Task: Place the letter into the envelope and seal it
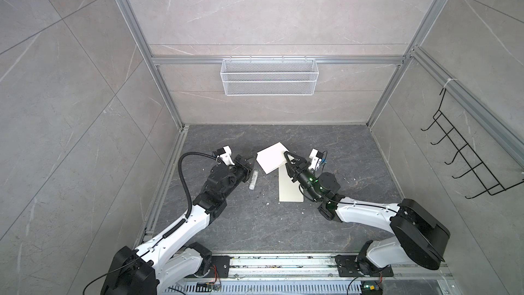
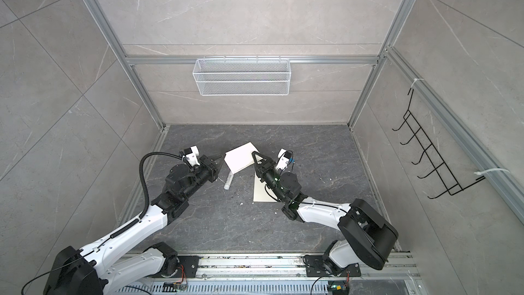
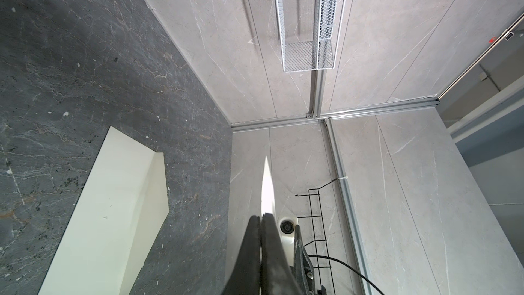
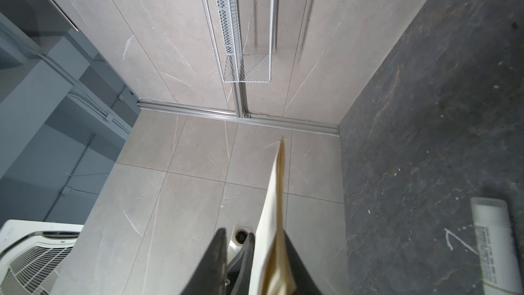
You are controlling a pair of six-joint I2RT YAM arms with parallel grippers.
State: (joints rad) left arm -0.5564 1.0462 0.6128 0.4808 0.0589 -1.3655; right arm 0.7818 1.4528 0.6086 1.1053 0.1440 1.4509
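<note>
The left gripper [image 1: 251, 159] was clamped on one corner of the letter [image 1: 271, 158], the right gripper [image 1: 286, 153] on its opposite edge; the envelope [image 1: 289, 191] lay flat beneath the right gripper.

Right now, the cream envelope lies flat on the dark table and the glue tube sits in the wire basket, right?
No. Both top views show the glue tube lying on the table, by the left arm, not in the wire basket. The envelope does lie flat.
</note>
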